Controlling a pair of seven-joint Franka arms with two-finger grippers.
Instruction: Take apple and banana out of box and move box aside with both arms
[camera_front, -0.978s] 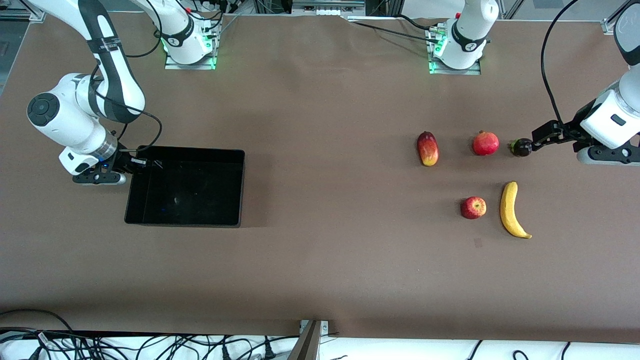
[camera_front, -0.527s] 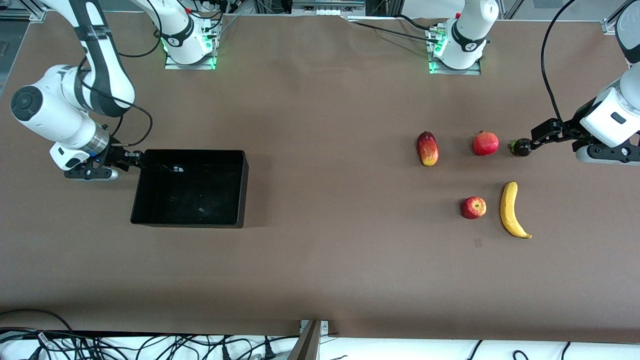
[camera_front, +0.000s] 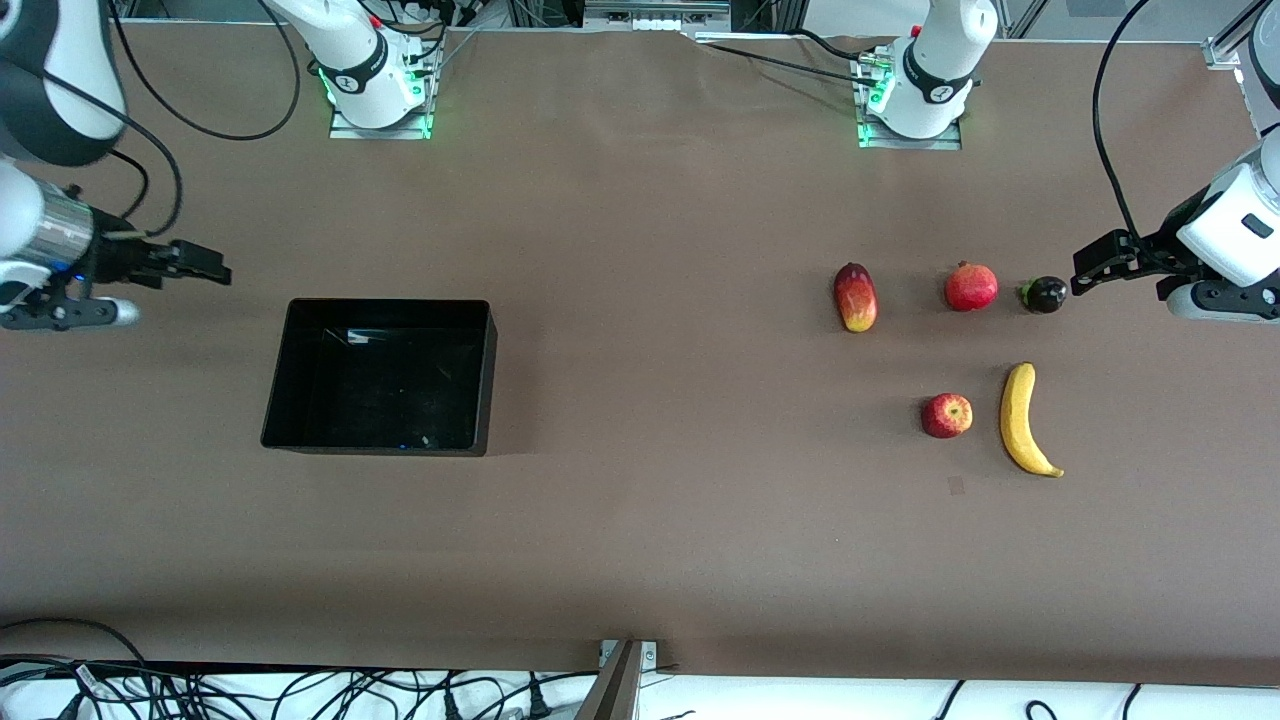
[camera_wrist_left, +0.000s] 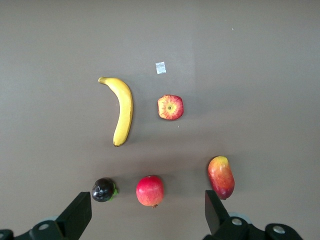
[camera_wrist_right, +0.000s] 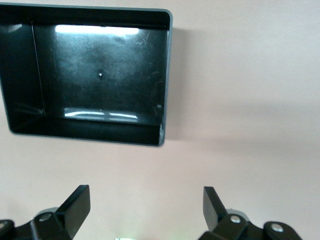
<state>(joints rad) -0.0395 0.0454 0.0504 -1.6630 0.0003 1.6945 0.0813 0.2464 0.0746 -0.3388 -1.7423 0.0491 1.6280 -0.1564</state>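
One black box (camera_front: 378, 376) is seen on the brown counter (camera_front: 640, 520) toward the right arm's end; one apple (camera_front: 946, 415) and one banana (camera_front: 1024, 419) lie just beside each other toward the left arm's end. From the apple, a mango (camera_front: 855, 297) is found at eleven o'clock, a pomegranate (camera_front: 971, 286) at twelve, a dark fruit (camera_front: 1044, 295) at one. The right gripper (camera_front: 200, 265) is held over bare counter, the left gripper (camera_front: 1095, 262) beside the dark fruit; both jaws are spread, nothing gripped. Cables (camera_front: 300, 695) are seen below the counter's edge

Red-yellow mango (camera_front: 855, 297), pomegranate (camera_front: 971, 287), dark mangosteen (camera_front: 1045, 295), brown table (camera_front: 660, 520)
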